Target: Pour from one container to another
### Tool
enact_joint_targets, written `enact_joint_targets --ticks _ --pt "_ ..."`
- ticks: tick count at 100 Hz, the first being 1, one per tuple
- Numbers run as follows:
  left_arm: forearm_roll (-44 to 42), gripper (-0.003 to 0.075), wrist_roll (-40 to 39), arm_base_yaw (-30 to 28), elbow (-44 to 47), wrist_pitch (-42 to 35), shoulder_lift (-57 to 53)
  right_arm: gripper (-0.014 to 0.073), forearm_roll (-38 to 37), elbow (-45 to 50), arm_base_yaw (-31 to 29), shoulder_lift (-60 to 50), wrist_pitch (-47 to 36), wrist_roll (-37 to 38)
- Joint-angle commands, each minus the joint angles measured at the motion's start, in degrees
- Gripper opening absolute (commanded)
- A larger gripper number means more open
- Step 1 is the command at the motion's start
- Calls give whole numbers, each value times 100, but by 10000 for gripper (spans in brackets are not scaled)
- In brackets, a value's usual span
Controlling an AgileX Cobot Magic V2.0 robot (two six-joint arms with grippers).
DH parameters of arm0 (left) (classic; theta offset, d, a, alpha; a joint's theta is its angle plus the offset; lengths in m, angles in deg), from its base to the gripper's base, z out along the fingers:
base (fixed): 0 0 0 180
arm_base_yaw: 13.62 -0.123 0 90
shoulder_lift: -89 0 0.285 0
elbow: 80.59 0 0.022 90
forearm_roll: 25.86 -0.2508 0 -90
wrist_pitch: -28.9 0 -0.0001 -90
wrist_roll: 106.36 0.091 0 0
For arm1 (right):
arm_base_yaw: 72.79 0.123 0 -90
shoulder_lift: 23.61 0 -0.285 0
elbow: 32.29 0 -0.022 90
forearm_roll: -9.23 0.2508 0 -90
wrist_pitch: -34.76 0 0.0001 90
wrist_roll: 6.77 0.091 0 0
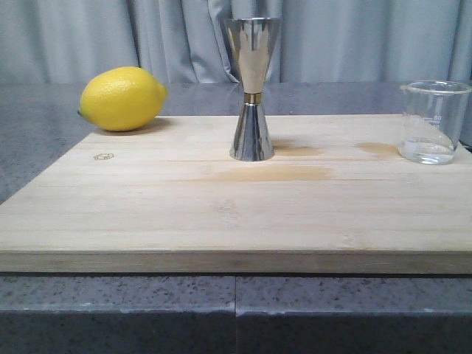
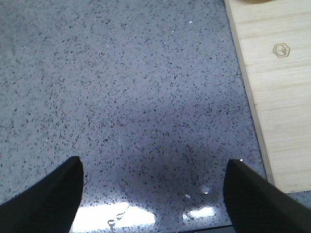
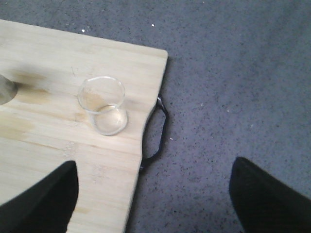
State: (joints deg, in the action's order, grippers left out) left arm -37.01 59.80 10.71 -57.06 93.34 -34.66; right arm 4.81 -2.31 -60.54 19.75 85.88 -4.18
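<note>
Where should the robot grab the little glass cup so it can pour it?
Probably around the glass beaker's straight side wall, mid-height, below its flared rim. Come from the right with the open right gripper; the beaker stands upright near the wooden board's right edge.

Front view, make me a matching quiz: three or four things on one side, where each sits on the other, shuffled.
Things:
1. lemon
2. steel jigger
3. glass beaker
4. left gripper

Places:
A. right end of the wooden board
B. above the grey counter, off the board
C. board's far left corner
D. middle of the board, upright

Pairs: 1-C, 2-D, 3-A, 4-B
</note>
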Motion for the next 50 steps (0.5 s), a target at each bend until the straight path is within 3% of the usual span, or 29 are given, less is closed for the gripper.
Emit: enact_joint_targets --ticks 1,23,33,50 --pt "-118 546 -227 15 67 -252 -416 573 -95 25 -37 -300 -359 60" --pt "-118 529 -227 15 209 -297 -883 538 -109 113 -37 -737 -338 60" --pt "-118 447 -227 15 209 -296 -884 385 -109 113 -37 -743 -333 60" --pt "-118 232 -227 15 209 -322 -884 120 -109 113 -37 -743 -333 60"
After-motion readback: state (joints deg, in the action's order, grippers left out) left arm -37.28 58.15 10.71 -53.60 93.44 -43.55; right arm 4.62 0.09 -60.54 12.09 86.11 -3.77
